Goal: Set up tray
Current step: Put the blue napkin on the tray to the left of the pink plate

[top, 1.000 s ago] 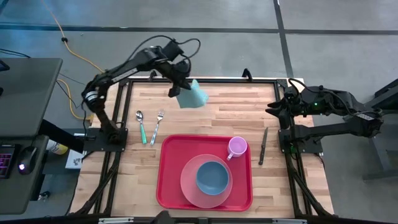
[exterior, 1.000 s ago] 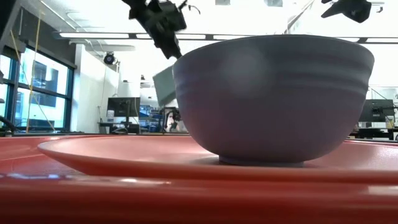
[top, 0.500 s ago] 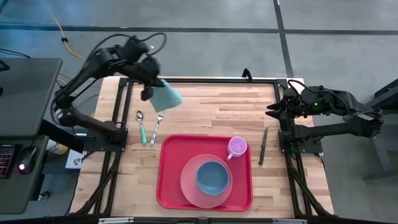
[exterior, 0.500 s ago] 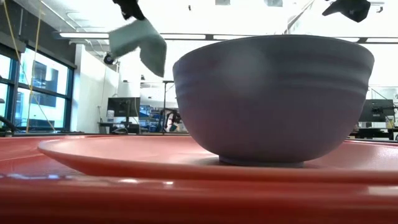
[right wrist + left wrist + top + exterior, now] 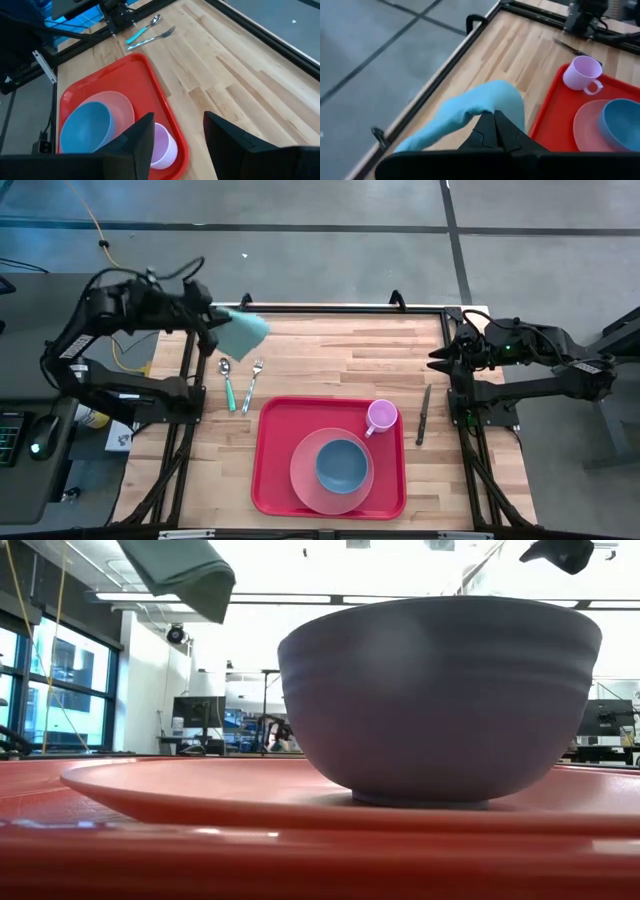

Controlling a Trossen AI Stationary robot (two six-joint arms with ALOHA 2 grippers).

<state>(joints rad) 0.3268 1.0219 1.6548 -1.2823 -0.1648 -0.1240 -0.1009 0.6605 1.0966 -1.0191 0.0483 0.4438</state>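
Observation:
My left gripper (image 5: pixel 216 330) is shut on a light blue cloth (image 5: pixel 243 331) high over the table's far left corner; the low view shows the cloth (image 5: pixel 182 575) hanging well above everything. The red tray (image 5: pixel 270 480) lies at the near middle. It carries a pink plate (image 5: pixel 303 480) with a blue bowl (image 5: pixel 340 463) on it and a pink mug (image 5: pixel 381 416) in its far right corner. My right gripper (image 5: pixel 436 358) waits open over the table's right edge, touching nothing. My left gripper pinches a bunched part of the cloth (image 5: pixel 496 106) between its two shut fingers (image 5: pixel 485 131). The fingers slant downward, pointing toward the table's right side. The cloth drapes past the fingertips, slack and lifted clear of the table. One layer or several, I cannot tell.
A spoon (image 5: pixel 226 380) and a fork (image 5: pixel 253 382) lie side by side on the wood left of the tray's far corner. A dark knife (image 5: pixel 424 414) lies right of the tray. Bare wood (image 5: pixel 350 350) stretches across the far half of the table.
My left gripper has swung from above the table's far middle toward the far left corner, rising and rolling as it went. It stays shut on the cloth, which has travelled with it, clear of the table.

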